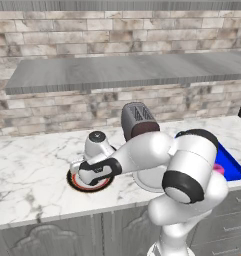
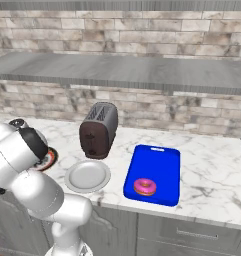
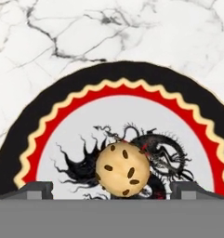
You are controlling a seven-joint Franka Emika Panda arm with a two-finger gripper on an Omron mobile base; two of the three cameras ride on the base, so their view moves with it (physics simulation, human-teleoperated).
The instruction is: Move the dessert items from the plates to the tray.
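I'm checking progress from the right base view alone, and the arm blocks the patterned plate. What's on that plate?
Observer: A small round pastry with dark flecks sits on the patterned plate's centre, seen in the hand view.
Operator: Is the gripper on it yet?
Observer: No. The gripper is open, one fingertip on each side of the pastry, neither touching it.
Operator: From the other base camera, where does the hand sit?
Observer: In the left base view the hand is directly over the patterned plate, near the counter's front edge.
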